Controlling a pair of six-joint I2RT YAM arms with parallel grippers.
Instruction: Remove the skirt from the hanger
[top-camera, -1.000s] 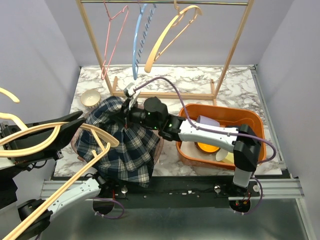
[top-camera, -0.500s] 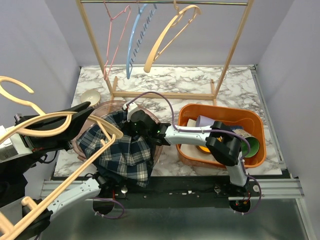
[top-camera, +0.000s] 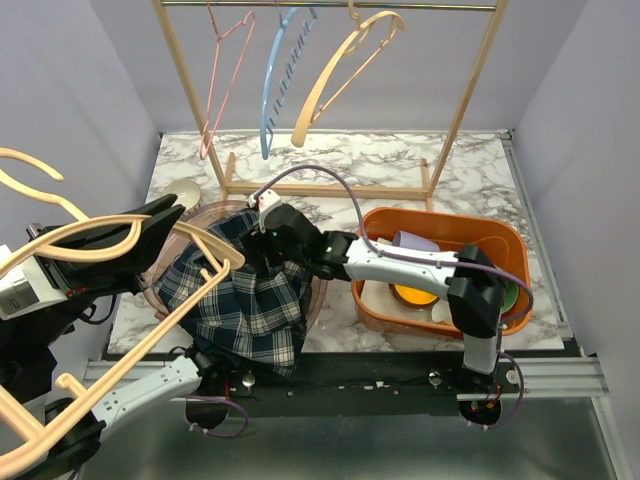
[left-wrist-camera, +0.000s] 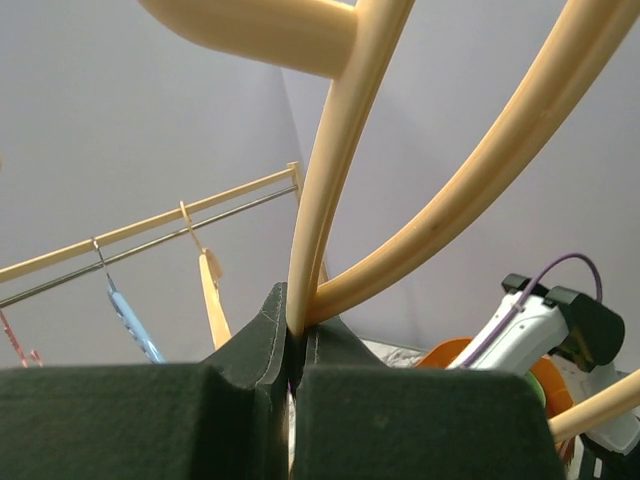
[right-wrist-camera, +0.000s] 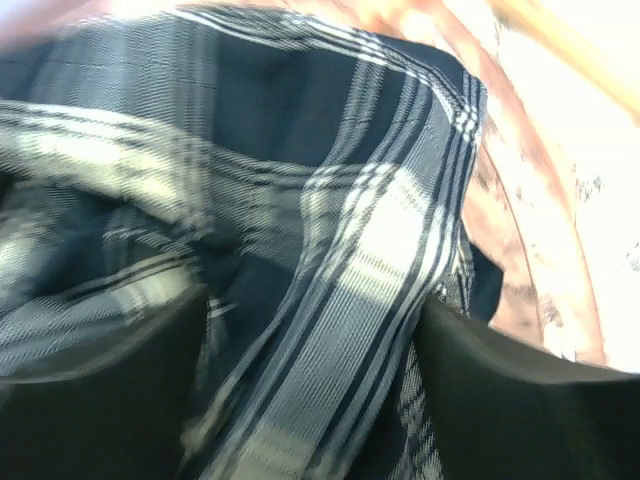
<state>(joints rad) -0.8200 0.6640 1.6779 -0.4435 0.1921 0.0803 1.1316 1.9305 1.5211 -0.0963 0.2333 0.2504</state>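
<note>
Our left gripper (left-wrist-camera: 292, 345) clamps the wooden hanger (left-wrist-camera: 338, 160), our right gripper (right-wrist-camera: 310, 335) stands spread above the plaid skirt (right-wrist-camera: 260, 150) — soft, light, floppy cloth heaped in the pink basin (right-wrist-camera: 525, 235) — so we would pinch a bunched fold.

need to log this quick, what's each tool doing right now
Left tool: closed on the wooden hanger.
Right tool: open, over the plaid skirt.
</note>
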